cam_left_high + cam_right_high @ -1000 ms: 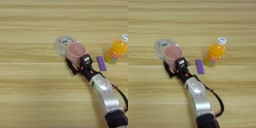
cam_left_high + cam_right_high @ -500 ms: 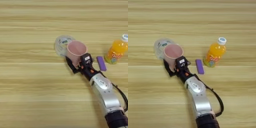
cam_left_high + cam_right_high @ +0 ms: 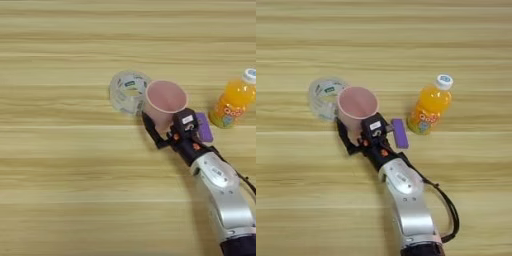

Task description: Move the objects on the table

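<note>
Near the middle of the table (image 3: 60,165) the pink cup (image 3: 165,100) is held up off the surface, upright with its mouth open to the camera and nothing visible inside; the gripper (image 3: 356,134) has its two black fingers set on either side of the cup's lower wall, clamped on it; the silver forearm (image 3: 406,200) runs in from the bottom edge; just left of the cup, touching or nearly so, lies the clear tape roll (image 3: 128,91), with a small green-and-white label whose print is too small to read; right of the gripper lies the purple block (image 3: 400,133), its long axis running roughly away from the robot; beyond it stands the orange juice bottle (image 3: 429,107), upright, white cap on, its label unreadable.
</note>
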